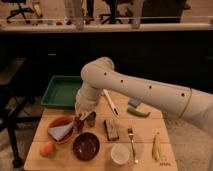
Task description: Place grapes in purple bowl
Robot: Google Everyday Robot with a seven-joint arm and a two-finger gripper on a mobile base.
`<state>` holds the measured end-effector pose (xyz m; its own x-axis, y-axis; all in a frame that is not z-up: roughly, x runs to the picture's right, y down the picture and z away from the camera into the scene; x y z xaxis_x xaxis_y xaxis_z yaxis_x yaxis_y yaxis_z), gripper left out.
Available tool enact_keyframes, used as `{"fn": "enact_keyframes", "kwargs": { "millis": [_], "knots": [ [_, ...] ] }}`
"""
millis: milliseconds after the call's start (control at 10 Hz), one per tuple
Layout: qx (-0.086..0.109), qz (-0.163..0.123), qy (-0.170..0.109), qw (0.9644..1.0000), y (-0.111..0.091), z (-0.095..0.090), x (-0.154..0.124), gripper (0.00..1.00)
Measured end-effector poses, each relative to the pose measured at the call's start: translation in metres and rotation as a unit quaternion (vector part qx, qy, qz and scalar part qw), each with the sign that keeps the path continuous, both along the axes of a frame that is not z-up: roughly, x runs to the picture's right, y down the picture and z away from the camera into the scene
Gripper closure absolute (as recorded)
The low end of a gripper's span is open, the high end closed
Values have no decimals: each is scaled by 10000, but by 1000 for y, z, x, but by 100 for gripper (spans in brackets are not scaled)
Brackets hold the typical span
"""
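The purple bowl, round, glossy and dark maroon, sits near the front edge of the wooden table. My gripper hangs from the white arm just above and behind the bowl, next to the right rim of the orange-red bowl. A small dark reddish-brown cluster, the grapes, shows right at the gripper's lower end, above the table and up-left of the purple bowl. I cannot tell whether the grapes are held or only touched.
An orange-red bowl with a pale wedge is left of the gripper, an orange fruit in front of it. A green tray lies behind. A brown bar, white cup, fork and yellow item lie to the right.
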<state>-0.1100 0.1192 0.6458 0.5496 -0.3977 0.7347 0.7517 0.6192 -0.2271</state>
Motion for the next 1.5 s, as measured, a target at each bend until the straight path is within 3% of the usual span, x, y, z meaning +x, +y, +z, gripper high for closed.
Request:
{"fn": "enact_keyframes", "kwargs": {
  "millis": [200, 600, 1100, 1500],
  "knots": [
    [-168, -194, -30, 9997, 22, -4, -1, 100],
    [-340, -483, -173, 9981, 44, -10, -6, 100],
    [-456, -537, -382, 9968, 66, -18, -6, 100],
    [-449, -447, -426, 9971, 68, -21, 2, 99]
  ]
}}
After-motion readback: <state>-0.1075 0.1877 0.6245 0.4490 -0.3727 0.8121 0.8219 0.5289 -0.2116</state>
